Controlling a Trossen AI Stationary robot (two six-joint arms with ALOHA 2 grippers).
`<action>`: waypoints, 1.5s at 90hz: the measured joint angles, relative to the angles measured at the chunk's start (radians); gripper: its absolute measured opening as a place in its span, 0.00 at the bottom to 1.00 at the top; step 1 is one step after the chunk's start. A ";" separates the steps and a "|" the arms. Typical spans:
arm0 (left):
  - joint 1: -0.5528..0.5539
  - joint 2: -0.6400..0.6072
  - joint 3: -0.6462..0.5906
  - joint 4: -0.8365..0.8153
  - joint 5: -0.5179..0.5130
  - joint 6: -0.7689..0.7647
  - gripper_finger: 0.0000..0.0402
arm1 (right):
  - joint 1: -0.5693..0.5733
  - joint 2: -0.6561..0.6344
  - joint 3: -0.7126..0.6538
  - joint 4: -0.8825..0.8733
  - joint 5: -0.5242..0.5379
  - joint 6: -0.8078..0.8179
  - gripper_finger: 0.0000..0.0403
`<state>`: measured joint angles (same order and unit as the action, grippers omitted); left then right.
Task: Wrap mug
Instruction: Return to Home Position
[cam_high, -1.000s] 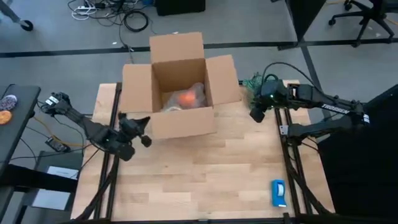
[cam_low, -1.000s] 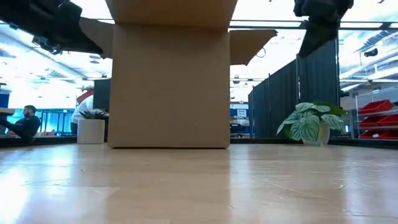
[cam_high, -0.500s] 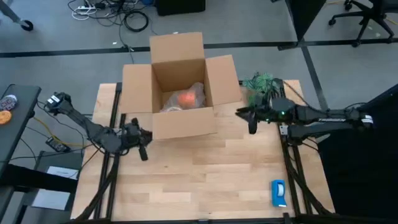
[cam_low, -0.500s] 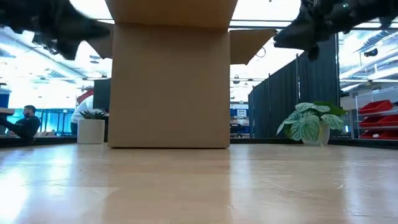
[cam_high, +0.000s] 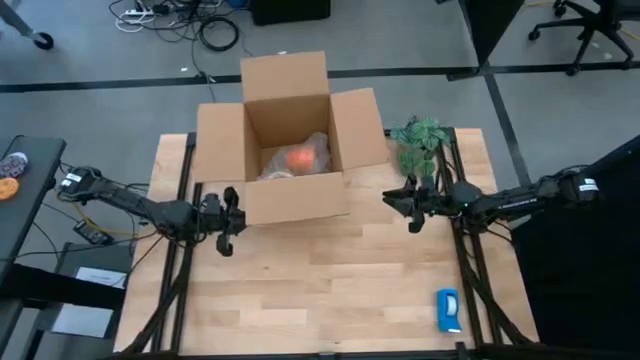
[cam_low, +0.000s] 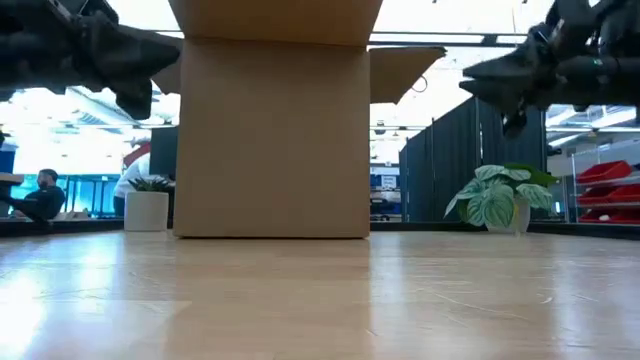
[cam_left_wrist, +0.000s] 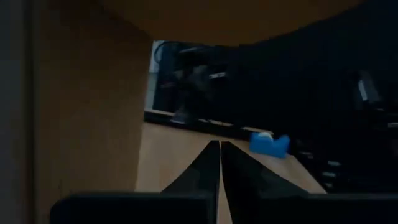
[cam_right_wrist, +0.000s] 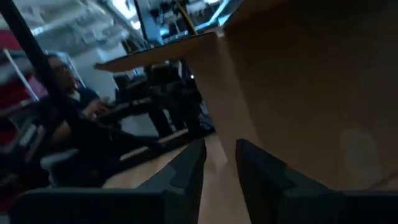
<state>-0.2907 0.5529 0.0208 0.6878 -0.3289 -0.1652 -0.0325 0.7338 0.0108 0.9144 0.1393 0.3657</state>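
So you're looking at the cardboard box (cam_high: 295, 200) sitting at the 12 o'clock end of the table (cam_high: 330, 280), with its flaps all folding outward. The mug (cam_high: 299, 158) is lying inside on the box floor. It's showing as an orange blob through the clear bubble wrap (cam_high: 316, 148) bunching around it.

Your left gripper (cam_high: 228, 212) is hanging just beside the box's near corner, at about the box's 8 o'clock. Its wrist view is showing the fingers (cam_left_wrist: 208, 163) pressing together on nothing. Your right gripper (cam_high: 408, 205) is hovering at the box's 4 o'clock, below the side flap and apart from it. Its fingers (cam_right_wrist: 186, 167) are sitting a little apart, not holding anything.

The small potted plant (cam_high: 420, 138) is standing at the box's 3 o'clock, just off that flap. The blue tape dispenser (cam_high: 448, 310) is sitting down in the table's 5 o'clock corner, well away from everything.
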 joint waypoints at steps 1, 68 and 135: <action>0.003 0.000 0.000 0.000 0.001 0.000 0.00 | -0.001 -0.002 0.000 -0.002 -0.002 0.000 0.18; 0.083 -0.004 0.000 -0.056 -0.019 0.030 0.00 | -0.055 0.025 -0.001 -0.055 -0.083 -0.133 0.01; 0.271 -0.004 0.000 -0.038 0.255 0.035 0.00 | -0.056 -0.036 -0.003 -0.079 0.023 -0.279 0.00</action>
<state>-0.0196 0.5491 0.0204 0.6500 -0.0742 -0.1299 -0.0887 0.6979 0.0082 0.8356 0.1619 0.0864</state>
